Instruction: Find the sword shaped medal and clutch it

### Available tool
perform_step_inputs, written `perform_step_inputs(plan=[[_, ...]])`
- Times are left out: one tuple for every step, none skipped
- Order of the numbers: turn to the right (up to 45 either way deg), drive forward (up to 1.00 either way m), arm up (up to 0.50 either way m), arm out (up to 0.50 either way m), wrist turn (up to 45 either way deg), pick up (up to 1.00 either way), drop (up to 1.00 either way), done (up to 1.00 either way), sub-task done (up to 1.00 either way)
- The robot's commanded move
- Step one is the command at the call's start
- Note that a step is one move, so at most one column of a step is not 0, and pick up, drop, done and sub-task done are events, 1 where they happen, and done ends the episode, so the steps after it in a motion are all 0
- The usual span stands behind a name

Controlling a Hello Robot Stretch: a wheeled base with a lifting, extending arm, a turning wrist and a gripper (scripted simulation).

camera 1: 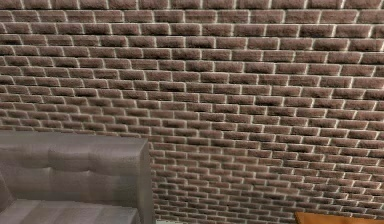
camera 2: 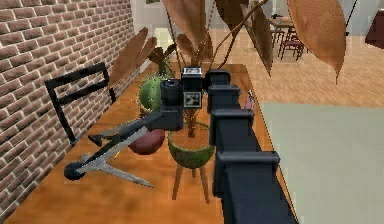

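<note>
medal hunt unfinished: my gripper (camera 2: 105, 165) sits nine o'clock of the potted plant (camera 2: 192, 152); whether it grasps anything, i cannot tell.

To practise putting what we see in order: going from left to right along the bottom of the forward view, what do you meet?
In order: grey sofa → brick wall → corner of a wooden tabletop.

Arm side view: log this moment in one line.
view: arm side | fingers: against wooden table, hold undeterminable | nearby: potted plant, dark red object | left: brick wall
</note>
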Motion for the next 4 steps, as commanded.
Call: perform_step_inputs(plan=[[0.0, 0.00, 0.00, 0.00, 45.0, 0.00, 0.00, 0.00, 0.00], [0.0, 0.00, 0.00, 0.00, 9.0, 0.00, 0.00, 0.00, 0.00], [0.0, 0.00, -0.30, 0.00, 0.0, 0.00, 0.00, 0.00, 0.00], [0.0, 0.00, 0.00, 0.00, 0.0, 1.00, 0.00, 0.00, 0.00]])
